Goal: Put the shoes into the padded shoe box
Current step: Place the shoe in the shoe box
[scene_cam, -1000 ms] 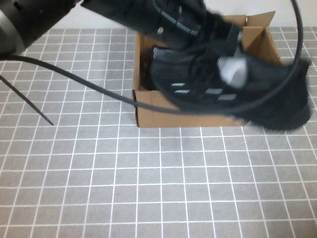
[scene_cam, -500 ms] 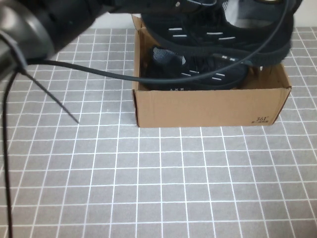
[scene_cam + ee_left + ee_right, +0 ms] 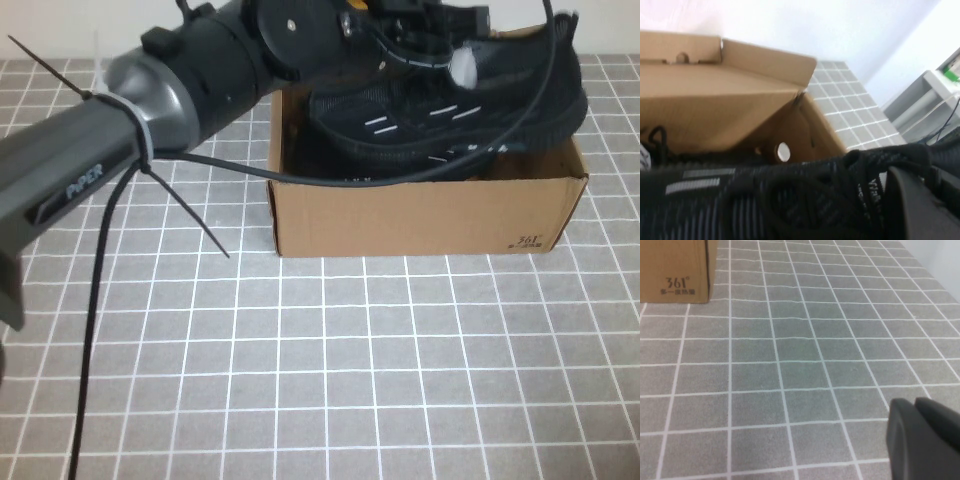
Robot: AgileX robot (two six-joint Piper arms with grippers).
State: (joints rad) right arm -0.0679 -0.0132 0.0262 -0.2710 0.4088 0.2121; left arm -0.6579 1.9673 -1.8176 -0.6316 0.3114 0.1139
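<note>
**A:** Two shoes show, both at the padded shoe box (image 3: pixel 420 215). One black sneaker (image 3: pixel 450 105) hangs tilted above the box's open top, directly over it, its long axis running along the box's length. The second shoe (image 3: pixel 330 150) lies lower, inside the box.

**B:** Which arm has it?

**A:** The left arm reaches across from the left. The left gripper (image 3: pixel 405 25) sits at the raised shoe's collar, clamped on it. The right gripper (image 3: pixel 925 432) rests on bare tiles, well apart from the box; I cannot tell its opening.

**B:** The shoe's look?

**A:** Black knit, short white side stripes, black laces.
</note>
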